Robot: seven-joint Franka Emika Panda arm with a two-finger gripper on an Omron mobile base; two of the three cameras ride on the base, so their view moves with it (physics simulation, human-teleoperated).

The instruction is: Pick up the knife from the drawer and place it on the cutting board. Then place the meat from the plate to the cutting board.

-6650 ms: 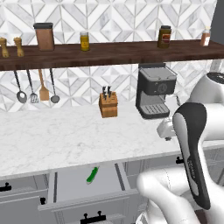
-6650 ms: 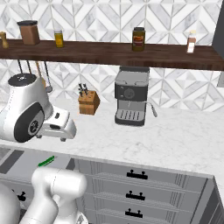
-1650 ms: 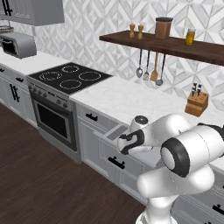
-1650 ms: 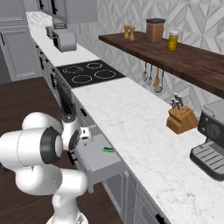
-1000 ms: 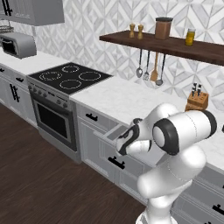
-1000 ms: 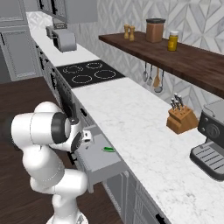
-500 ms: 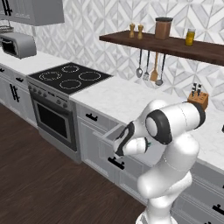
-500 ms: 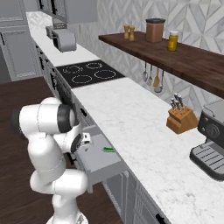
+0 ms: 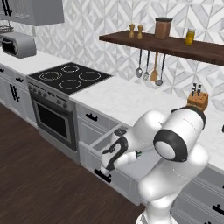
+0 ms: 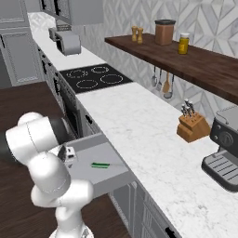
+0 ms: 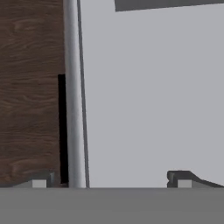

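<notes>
The marble table [image 10: 139, 125] runs along the patterned wall, with grey cabinet fronts below it and a dark wood floor [image 9: 35, 175] in front. A black cooktop [image 9: 70, 78] is set into the table above an oven [image 9: 54, 122]. A dark wooden shelf [image 10: 186, 58] hangs on the wall above; it carries a brown canister [image 10: 164, 31], a yellow jar [image 10: 184, 43] and two small shakers [image 10: 136, 33]. Utensils [image 9: 151, 70] hang under the shelf. A coffee machine [image 10: 225, 148] stands on the table, with a knife block [image 10: 193, 125] of light-brown wood beside it. A toaster [image 10: 69, 42] stands at the far end of the table.

The drawer [image 10: 100, 174] is pulled out below the table edge. Its grey floor is exposed in the right base view, and its black bar handle [image 9: 104, 176] shows on the front panel in the left base view.

The white arm bends down over the drawer. The gripper [image 11: 109, 178] points into it, near the front wall, jaws spread wide and holding nothing. In the hand view one fingertip [image 11: 181, 177] is over the drawer floor; the other stands at the drawer front, with the floor boards beyond.

The knife [image 10: 100, 165] lies flat on the drawer floor, green handle visible, apart from the gripper.
</notes>
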